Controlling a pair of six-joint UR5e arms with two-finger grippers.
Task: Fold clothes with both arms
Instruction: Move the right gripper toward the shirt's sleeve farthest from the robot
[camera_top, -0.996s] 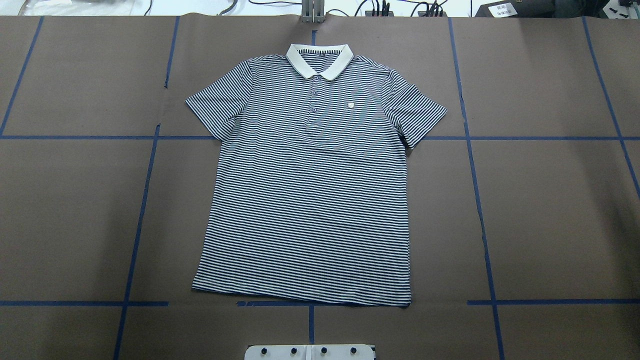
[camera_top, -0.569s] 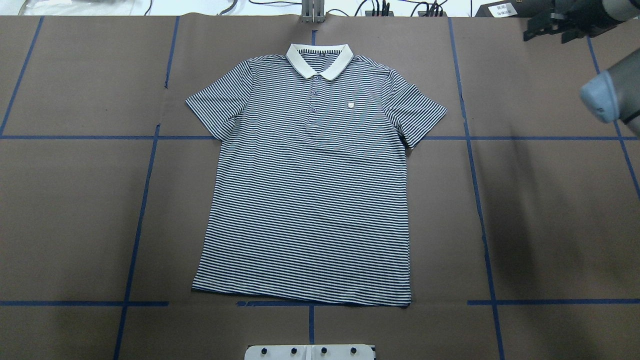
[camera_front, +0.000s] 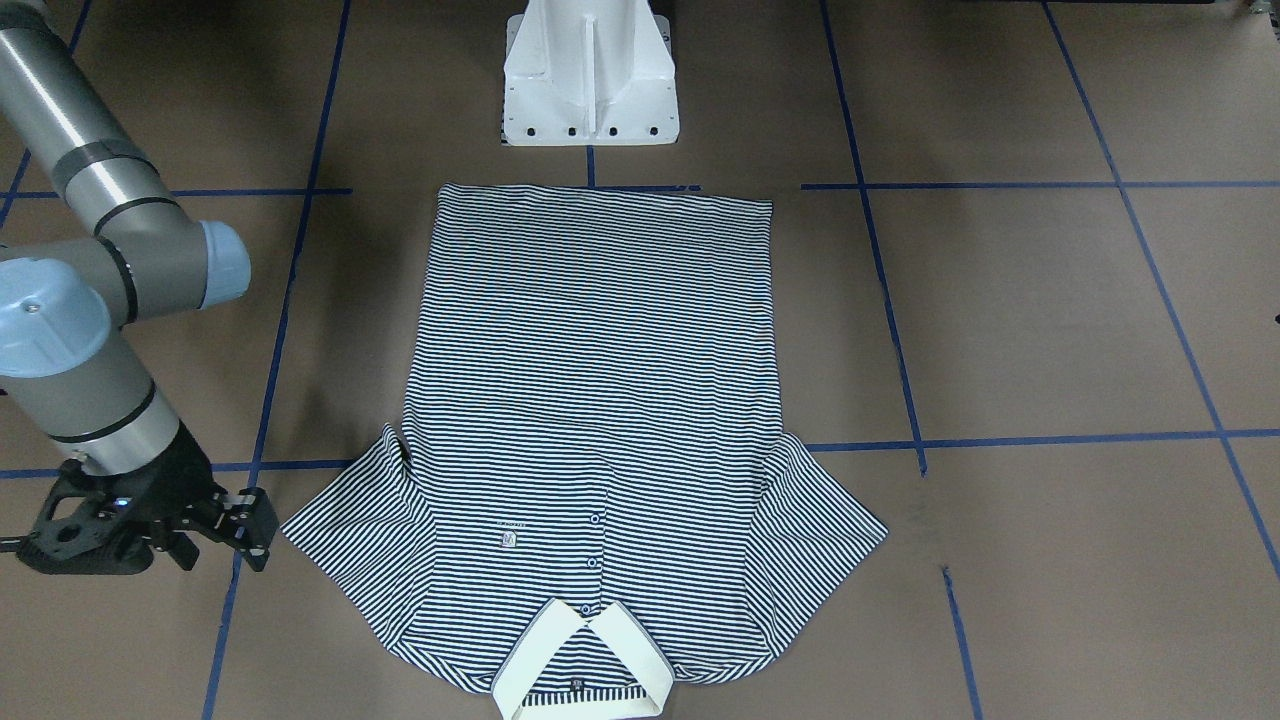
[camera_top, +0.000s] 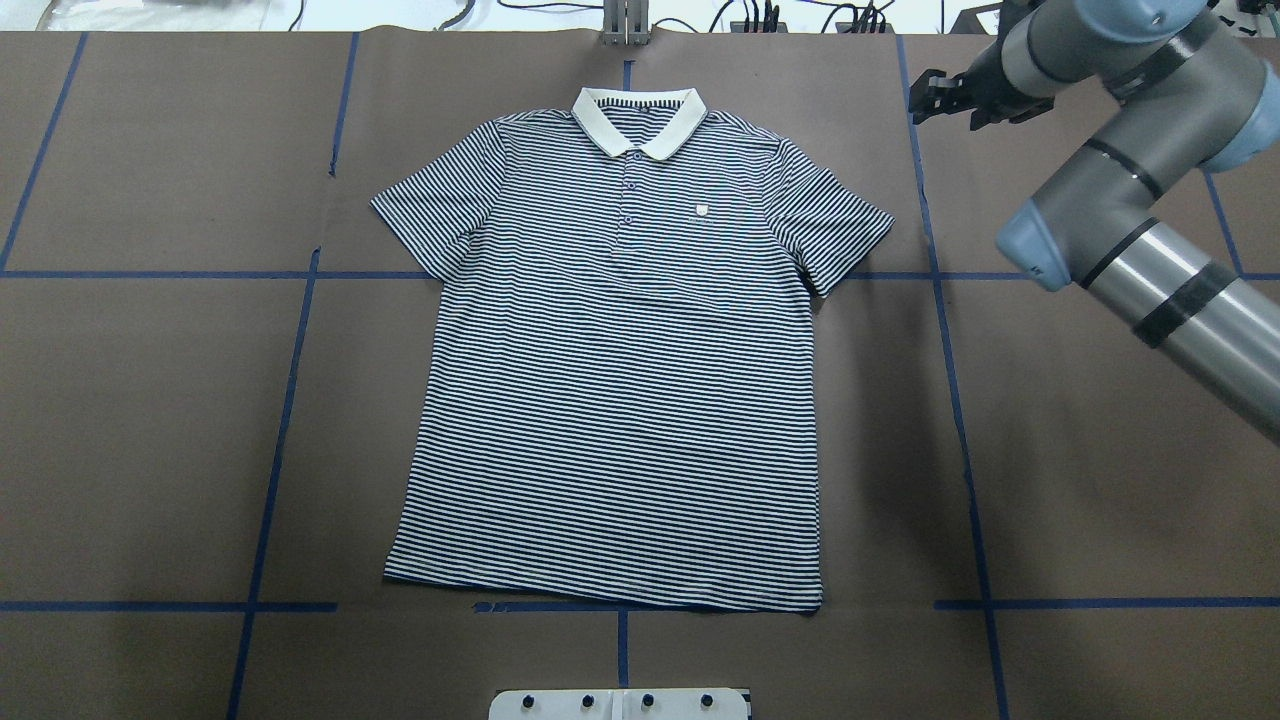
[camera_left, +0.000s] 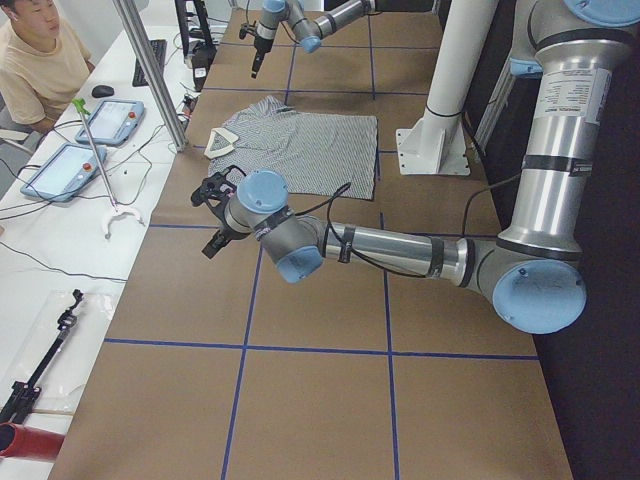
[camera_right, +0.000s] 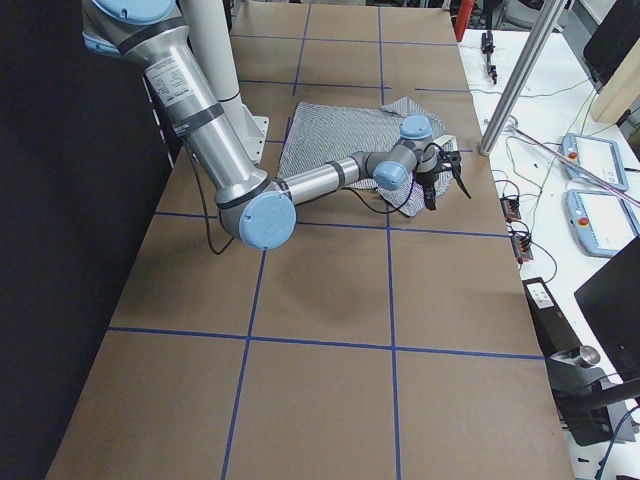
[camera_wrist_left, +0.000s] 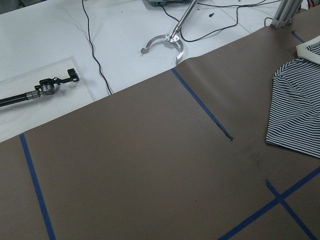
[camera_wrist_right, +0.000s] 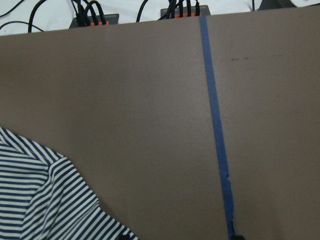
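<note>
The striped polo shirt (camera_top: 620, 400) lies flat and face up in the middle of the brown table (camera_top: 1100, 480). Its white collar (camera_top: 640, 120) points away from the robot and its hem is close to the white base (camera_front: 590, 80). The right gripper (camera_top: 930, 97) hangs above the table just beside the sleeve (camera_top: 835, 230) on that side, not touching the cloth; its jaws stand apart and hold nothing. The left gripper (camera_left: 208, 220) is over bare table, well apart from the other sleeve. Its jaws stand wide open
</note>
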